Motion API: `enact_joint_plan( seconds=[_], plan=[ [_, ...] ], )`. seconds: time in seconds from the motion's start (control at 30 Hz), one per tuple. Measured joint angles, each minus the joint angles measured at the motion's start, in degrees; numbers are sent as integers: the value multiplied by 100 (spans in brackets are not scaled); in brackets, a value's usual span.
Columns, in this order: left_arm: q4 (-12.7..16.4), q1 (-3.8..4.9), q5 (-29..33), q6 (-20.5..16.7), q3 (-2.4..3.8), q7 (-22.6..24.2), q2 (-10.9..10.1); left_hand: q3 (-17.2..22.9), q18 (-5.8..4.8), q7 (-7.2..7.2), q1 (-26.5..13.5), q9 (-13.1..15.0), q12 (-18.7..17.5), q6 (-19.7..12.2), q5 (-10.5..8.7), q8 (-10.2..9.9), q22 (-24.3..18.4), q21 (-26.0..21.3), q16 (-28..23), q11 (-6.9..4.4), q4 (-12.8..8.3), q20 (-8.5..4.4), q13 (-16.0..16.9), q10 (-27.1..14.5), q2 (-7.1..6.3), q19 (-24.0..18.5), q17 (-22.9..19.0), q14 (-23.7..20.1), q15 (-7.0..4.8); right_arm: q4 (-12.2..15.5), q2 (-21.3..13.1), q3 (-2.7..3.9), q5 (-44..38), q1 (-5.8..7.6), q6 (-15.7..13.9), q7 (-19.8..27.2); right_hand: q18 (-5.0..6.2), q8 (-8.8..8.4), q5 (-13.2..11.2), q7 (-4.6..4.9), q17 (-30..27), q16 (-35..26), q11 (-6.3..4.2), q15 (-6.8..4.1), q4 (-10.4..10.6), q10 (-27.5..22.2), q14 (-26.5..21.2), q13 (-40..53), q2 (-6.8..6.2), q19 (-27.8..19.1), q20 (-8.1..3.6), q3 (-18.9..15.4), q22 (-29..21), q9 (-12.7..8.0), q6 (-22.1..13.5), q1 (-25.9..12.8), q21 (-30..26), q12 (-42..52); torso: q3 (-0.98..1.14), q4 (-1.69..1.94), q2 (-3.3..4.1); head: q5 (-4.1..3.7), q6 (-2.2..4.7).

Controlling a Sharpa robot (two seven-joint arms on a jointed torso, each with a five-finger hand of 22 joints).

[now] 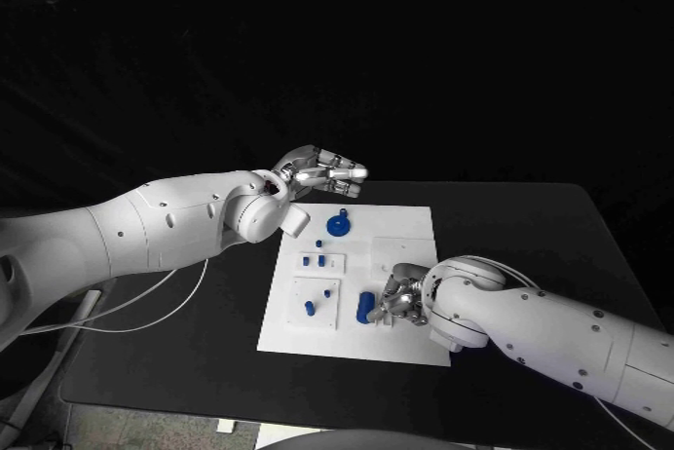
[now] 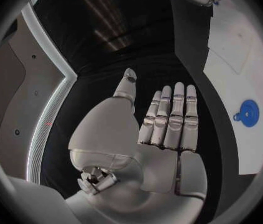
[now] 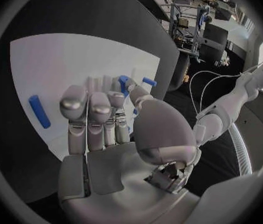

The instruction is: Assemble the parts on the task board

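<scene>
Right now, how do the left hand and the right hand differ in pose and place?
The left hand hangs beyond the task board's far edge, over black table; the right hand sits low over the board beside a blue cylinder. Left fingers are straight and together; right fingers curl. Both hold nothing.

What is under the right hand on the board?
Under the right hand lies the white board, with a blue bar beside its fingers and small blue parts near the fingertips. Whatever sits directly beneath the palm is covered.
</scene>
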Motion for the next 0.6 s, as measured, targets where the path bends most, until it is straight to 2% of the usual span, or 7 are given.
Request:
enact_joint_plan(
  seconds=[0.17, 0.5, 0.6],
  plan=[
    [0, 0, -1, 0, 0, -3, 0, -24, 0, 0, -1, 0, 0, 0, 0, 0, -13, 0, 0, 0, -24, 0, 0, 0, 60, 0, 0, 0, 0, -94, 37, -10, -39, -35, -35, -24, -1, 0, 54, -28, 0, 0, -12, -23, 0, 11, -23, 23, 1, 0, 0, 0, 0, 138, 28, -1, 25, 0, -3, 2, 0, 7, -9],
    [0, 0, -2, 1, 0, -10, -2, -24, 0, 0, -1, 0, 0, 0, 0, 0, -12, 0, 0, 0, -24, 0, 0, 0, 60, 0, 0, 0, 0, -265, 65, -25, -159, -79, -196, -55, 0, 0, 53, -48, -1, 21, -31, -43, -137, 72, -3, 79, 241, 21, -20, 169, 0, 415, 48, -107, 111, 47, -2, -3, -1, 10, -18],
    [0, 0, -2, 1, 0, -12, -2, -24, 0, 0, -1, 0, 0, 0, 0, 0, -12, 0, 0, 0, -24, 0, 0, 0, 60, 0, 0, 0, 0, -295, 63, -24, -182, -79, -250, -54, 0, 0, 76, -48, -1, 21, -31, -42, -151, 72, -3, 94, 273, 21, -20, 185, -1, 492, 48, -139, 131, 47, 1, -3, -1, 13, -25]
  ],
)
